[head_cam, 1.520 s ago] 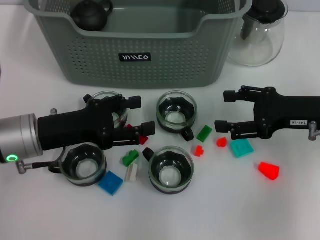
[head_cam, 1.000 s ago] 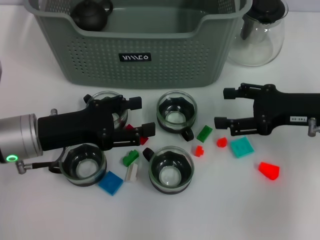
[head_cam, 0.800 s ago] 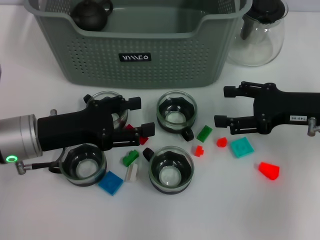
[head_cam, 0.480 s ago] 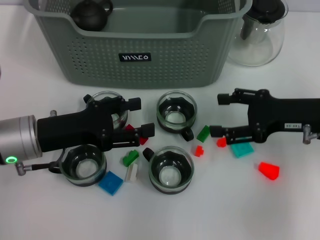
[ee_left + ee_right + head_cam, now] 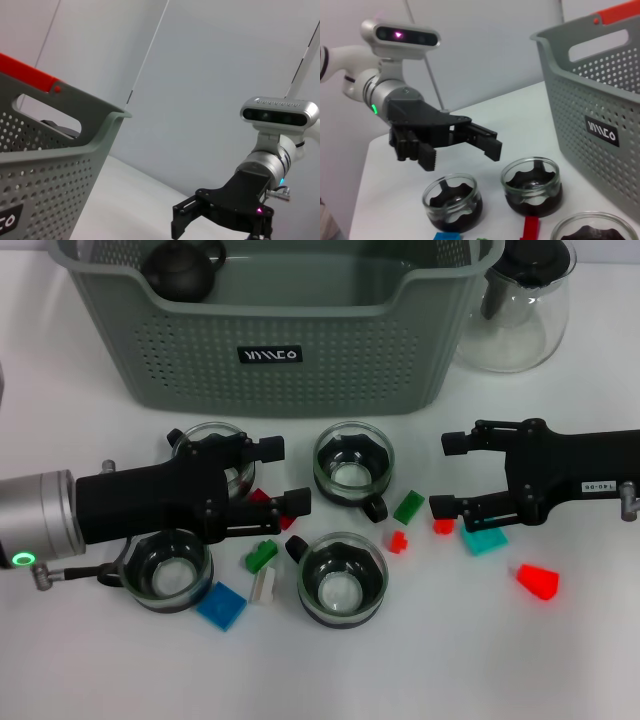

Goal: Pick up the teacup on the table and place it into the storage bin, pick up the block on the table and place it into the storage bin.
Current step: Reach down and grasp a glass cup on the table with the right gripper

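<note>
Your right hand (image 5: 448,475) hangs open with a small red block (image 5: 443,526) just under its lower finger; your left hand (image 5: 283,474) is open over the teacup (image 5: 214,447) at 9 o'clock. On the white counter (image 5: 450,660) you have four glass teacups and about ten blocks. The storage bin (image 5: 280,320) sits at 12 o'clock, holding a dark teapot (image 5: 180,267).

Right tool (image 5: 449,475) back slightly rightward.

Bright, even light falls from overhead on the white desk (image 5: 560,660), leaving only soft, short shadows beneath the arms and cups. Glare glints on the glass teapot (image 5: 515,310) and the rims of the glass teacups (image 5: 341,580). The head view is sharp throughout, while the wrist views show paler, slightly hazy walls behind.
</note>
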`<move>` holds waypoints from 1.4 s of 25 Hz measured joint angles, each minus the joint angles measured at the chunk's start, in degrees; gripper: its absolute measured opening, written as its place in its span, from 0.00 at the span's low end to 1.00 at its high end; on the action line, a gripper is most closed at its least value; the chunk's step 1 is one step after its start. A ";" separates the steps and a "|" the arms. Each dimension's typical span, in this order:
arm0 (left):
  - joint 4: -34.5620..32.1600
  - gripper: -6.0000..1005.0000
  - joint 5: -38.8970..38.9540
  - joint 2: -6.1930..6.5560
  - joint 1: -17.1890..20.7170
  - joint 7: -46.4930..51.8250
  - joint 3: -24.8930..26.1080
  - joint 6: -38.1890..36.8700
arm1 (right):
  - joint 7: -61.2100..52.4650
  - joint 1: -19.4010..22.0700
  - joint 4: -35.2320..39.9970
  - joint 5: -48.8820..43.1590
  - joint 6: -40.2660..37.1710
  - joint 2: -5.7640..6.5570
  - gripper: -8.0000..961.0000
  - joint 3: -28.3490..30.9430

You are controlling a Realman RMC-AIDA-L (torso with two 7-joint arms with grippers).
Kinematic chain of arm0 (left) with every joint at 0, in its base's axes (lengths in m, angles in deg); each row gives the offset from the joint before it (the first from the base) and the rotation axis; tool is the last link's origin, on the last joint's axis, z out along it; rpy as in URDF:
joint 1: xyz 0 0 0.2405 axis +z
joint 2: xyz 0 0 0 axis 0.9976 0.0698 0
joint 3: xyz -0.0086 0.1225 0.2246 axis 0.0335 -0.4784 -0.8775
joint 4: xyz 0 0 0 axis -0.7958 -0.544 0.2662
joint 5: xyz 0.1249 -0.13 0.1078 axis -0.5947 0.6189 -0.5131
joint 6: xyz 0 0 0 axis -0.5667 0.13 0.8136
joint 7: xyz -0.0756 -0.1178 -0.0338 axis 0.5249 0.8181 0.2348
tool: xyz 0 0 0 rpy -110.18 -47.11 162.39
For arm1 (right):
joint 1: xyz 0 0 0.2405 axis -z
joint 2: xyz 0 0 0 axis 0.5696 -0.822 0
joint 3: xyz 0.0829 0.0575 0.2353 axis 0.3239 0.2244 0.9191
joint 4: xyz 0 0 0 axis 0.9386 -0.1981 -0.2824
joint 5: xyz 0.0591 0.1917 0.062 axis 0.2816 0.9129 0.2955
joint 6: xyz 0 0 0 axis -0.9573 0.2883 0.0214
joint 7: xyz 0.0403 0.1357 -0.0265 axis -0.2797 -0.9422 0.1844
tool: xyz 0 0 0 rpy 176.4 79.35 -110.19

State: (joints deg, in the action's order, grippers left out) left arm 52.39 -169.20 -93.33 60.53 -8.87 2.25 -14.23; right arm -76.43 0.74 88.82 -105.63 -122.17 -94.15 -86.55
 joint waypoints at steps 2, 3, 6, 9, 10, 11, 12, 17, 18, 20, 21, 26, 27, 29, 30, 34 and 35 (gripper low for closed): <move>-0.06 0.87 0.00 0.04 -0.01 -0.02 -0.02 -0.01 | 0.14 -0.01 1.19 -0.25 -0.94 -0.01 0.98 -0.67; -0.12 0.87 -0.03 0.09 -0.01 -0.08 -0.06 -0.01 | 0.14 -0.06 2.01 -0.39 -1.66 -0.10 0.98 -1.21; -0.53 0.87 -0.45 0.32 -0.06 -0.28 -0.08 -0.02 | -0.85 -0.63 5.19 -0.48 -3.89 -0.55 0.98 -3.56; -1.24 0.87 -1.61 0.45 -0.21 -0.25 -0.08 0.14 | -3.44 -1.63 8.27 -0.49 -5.53 -0.99 0.98 -7.16; -1.37 0.87 -2.08 0.51 -0.26 -0.19 -0.05 0.26 | -4.47 -2.02 9.29 -0.54 -5.81 -1.20 0.98 -8.73; -1.44 0.87 -2.46 0.59 -0.32 -0.15 0.01 0.37 | -5.57 -2.45 10.27 -0.84 -5.80 -1.39 0.98 -10.40; -1.44 0.87 -2.78 0.63 -0.39 -0.12 0.09 0.44 | -6.40 -2.87 11.05 -1.24 -5.80 -1.60 0.98 -11.64; -1.48 0.87 -2.90 0.59 -0.10 -0.08 0.42 0.62 | -11.05 -5.72 14.93 -4.04 -5.42 -2.75 0.98 -18.11; -1.48 0.87 -2.90 0.59 -0.06 -0.08 0.42 0.68 | -12.15 -6.48 15.47 -4.25 -5.29 -2.80 0.98 -19.84; -1.48 0.87 -2.93 0.65 0.06 -0.07 0.44 0.73 | -14.00 -7.57 16.47 -4.49 -5.25 -2.80 0.98 -22.81; -1.48 0.87 -2.95 0.71 0.09 -0.07 0.44 0.74 | -14.92 -8.09 17.17 -4.65 -5.25 -2.80 0.98 -24.29; -1.56 0.87 -3.47 0.94 0.15 -0.04 0.31 0.69 | -19.56 -10.91 20.37 -4.99 -4.91 -2.86 0.98 -32.19; -1.57 0.87 -3.82 0.95 0.12 -0.03 0.29 0.62 | -20.56 -11.64 20.52 -5.01 -4.71 -2.87 0.98 -34.07; -1.57 0.87 -4.43 0.96 0.05 -0.04 0.20 0.60 | -22.13 -12.96 20.67 -5.23 -3.78 -2.93 0.98 -37.29; -1.57 0.87 -4.86 0.96 0.01 -0.11 0.17 0.68 | -22.93 -13.58 20.69 -5.38 -3.19 -3.00 0.98 -39.11; -1.57 0.87 -5.81 1.10 -0.16 -0.23 0.34 0.84 | -24.84 -15.15 20.79 -5.28 -1.82 -3.42 0.98 -44.59; -1.57 0.87 -5.84 1.13 -0.17 -0.24 0.36 0.85 | -25.38 -15.45 20.80 -5.25 -1.35 -3.49 0.98 -45.87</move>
State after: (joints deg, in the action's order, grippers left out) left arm 50.82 -175.04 -92.20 60.37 -9.11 2.61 -13.38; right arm -101.81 -14.71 109.63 -110.88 -123.52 -97.64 -132.42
